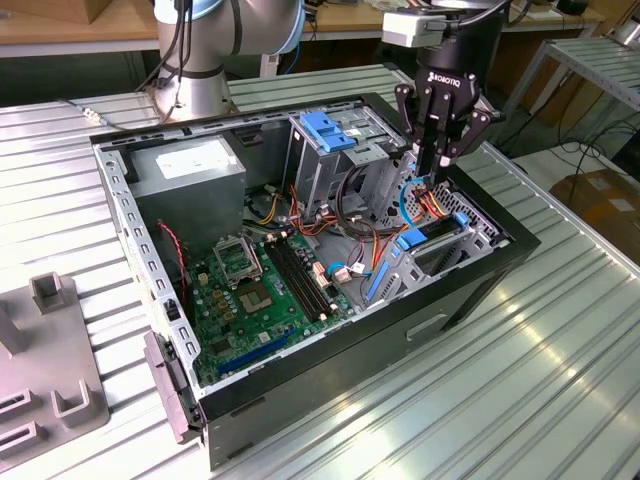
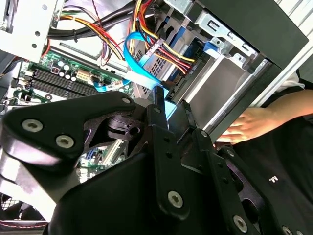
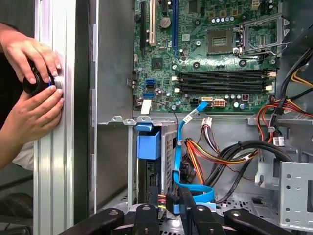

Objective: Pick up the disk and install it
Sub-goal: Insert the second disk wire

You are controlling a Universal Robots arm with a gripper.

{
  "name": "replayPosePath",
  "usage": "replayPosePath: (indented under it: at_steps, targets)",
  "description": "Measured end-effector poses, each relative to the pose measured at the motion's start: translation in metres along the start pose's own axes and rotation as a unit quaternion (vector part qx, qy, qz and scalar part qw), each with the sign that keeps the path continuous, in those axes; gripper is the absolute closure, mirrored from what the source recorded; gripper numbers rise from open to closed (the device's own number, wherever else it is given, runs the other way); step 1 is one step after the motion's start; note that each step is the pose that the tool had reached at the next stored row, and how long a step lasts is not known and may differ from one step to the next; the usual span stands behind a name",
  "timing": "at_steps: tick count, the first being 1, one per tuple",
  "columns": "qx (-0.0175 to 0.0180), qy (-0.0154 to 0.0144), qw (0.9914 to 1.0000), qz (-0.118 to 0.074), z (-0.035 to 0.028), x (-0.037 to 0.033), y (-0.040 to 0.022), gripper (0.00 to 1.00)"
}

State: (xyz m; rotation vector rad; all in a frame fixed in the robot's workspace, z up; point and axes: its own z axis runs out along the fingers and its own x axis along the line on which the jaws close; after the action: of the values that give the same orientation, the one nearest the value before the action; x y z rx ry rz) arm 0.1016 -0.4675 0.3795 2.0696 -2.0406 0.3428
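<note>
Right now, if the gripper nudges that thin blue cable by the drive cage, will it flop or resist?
Probably floppy: the blue cable curves and loops loosely, so it should bend aside. Likely light, being a thin flat strip. It could snag, since it runs beside the coloured wires.

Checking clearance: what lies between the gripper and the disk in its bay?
In the first wrist view, a looped blue data cable and coloured power wires lie between gripper and disk.

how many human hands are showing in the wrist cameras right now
2 in the first wrist view: one hand above, the other hand just beneath, both gripping a dark knob. The second wrist view shows one hand.
</note>
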Motion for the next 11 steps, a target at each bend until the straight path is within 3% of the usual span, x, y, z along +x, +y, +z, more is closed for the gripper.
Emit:
replayPosePath:
  at_steps: [9, 10, 11]
  targets:
    - [0.0000, 0.0005, 1.00000, 0.000, 0.0003, -0.0001, 0.0000, 0.69]
    - [0.0000, 0.0011, 1.00000, 0.000, 0.0005, -0.0003, 0.0000, 0.69]
    - [-0.0001, 0.0049, 0.99999, 0.000, 0.0004, -0.0022, -0.0006, 0.69]
